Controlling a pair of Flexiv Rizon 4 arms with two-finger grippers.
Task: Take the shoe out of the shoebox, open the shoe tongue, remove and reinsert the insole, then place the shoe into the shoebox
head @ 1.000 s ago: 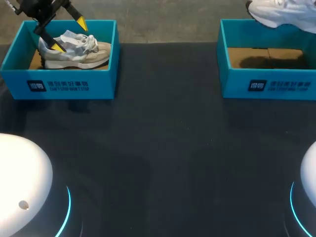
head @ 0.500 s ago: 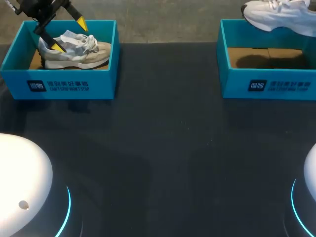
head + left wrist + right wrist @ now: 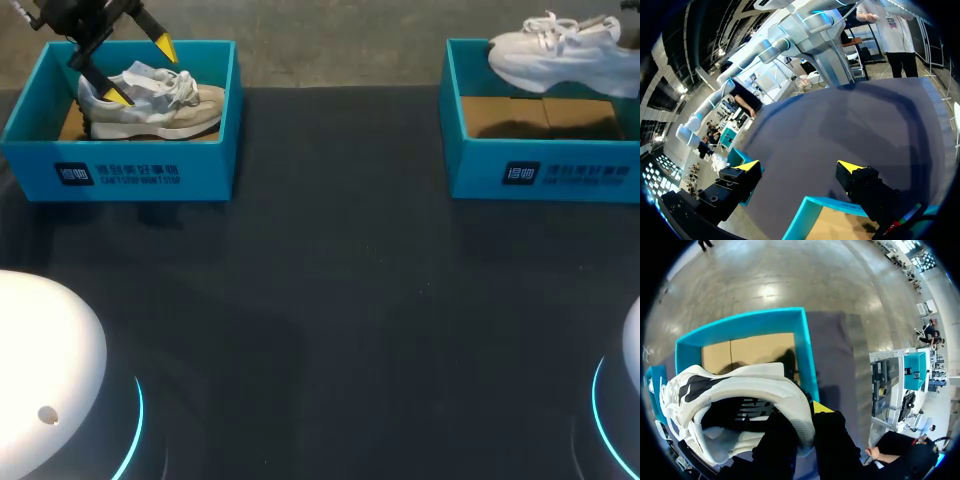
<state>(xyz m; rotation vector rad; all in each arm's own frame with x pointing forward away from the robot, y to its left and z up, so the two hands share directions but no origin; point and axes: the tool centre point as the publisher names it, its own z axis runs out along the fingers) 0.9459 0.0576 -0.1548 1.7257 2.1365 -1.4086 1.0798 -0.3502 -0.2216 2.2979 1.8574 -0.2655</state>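
Over the dark desk (image 3: 330, 300) my right hand (image 3: 807, 421) pinches the white shoe (image 3: 555, 55) above its shoebox (image 3: 545, 175); my left hand (image 3: 141, 71) hangs spread at the beige shoe (image 3: 165, 108).

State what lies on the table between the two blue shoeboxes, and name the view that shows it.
Nothing: between the left shoebox and the right shoebox only bare dark table shows, in the head view.

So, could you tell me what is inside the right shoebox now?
Only bare cardboard floor shows in the shoebox. The white shoe hangs above in the right gripper, covering the floor's far strip.
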